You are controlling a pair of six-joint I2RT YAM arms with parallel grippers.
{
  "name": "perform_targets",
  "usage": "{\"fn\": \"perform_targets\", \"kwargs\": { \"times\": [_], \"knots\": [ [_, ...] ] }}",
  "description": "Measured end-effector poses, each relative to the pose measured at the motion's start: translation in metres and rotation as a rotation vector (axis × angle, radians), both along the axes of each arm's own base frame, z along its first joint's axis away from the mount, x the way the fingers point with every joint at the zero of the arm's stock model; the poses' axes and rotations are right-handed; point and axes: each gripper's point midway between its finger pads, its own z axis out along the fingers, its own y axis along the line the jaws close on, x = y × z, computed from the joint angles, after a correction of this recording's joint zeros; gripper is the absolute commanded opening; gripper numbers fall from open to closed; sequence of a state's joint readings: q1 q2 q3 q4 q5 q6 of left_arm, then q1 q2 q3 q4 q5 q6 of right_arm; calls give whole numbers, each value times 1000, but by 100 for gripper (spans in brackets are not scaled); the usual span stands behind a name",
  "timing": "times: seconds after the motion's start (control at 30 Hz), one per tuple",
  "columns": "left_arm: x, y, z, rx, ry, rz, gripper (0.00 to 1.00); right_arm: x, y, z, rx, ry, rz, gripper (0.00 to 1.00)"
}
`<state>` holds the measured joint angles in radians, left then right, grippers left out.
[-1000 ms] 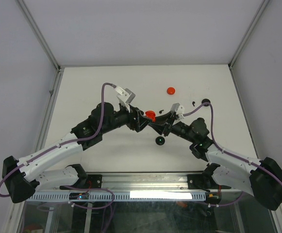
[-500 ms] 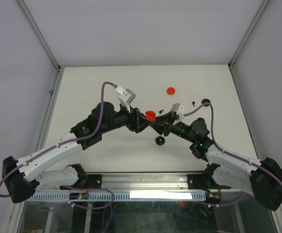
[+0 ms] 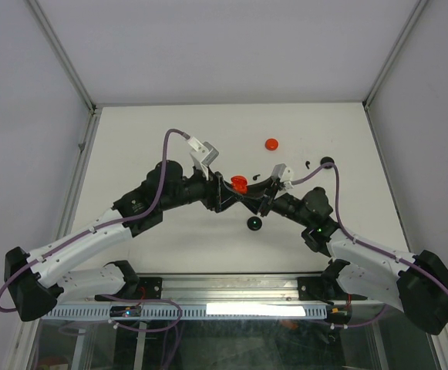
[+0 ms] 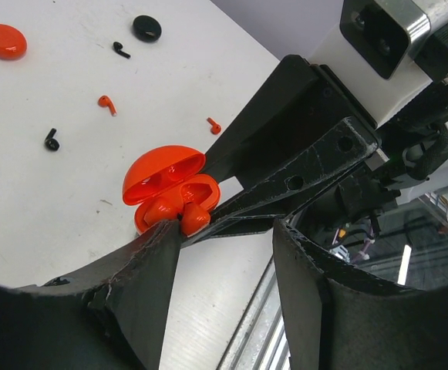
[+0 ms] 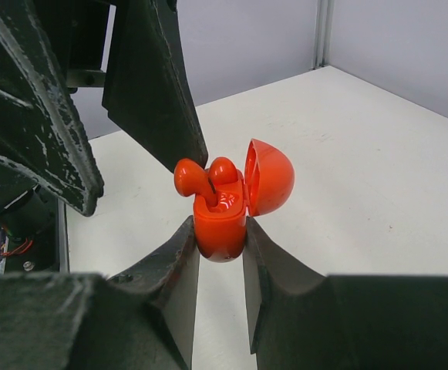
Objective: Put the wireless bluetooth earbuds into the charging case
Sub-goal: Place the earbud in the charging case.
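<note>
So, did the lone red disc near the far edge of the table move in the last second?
No. The red disc keeps its place against the table's far edge and the black disc on its right.

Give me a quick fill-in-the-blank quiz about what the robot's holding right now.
The right gripper clamps a charging case coloured ___.
Its lid stands ___.
___ red earbuds sit in the case.
Missing words: red, open, two.
</note>
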<state>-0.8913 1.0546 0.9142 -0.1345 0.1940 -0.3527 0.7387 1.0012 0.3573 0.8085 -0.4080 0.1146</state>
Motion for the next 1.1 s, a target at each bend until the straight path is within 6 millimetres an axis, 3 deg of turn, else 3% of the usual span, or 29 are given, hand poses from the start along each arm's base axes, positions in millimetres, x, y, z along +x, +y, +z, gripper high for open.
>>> {"fn": "perform_targets", "kwargs": {
  "times": [0.63,1.1],
  "knots": [
    [0,-12,4,-2,17,-44,52,0,0,-1,-4,5,-2,0],
    [8,-5,0,8,103,55,52,3,-1,-2,-4,9,-18,0]
  ]
}}
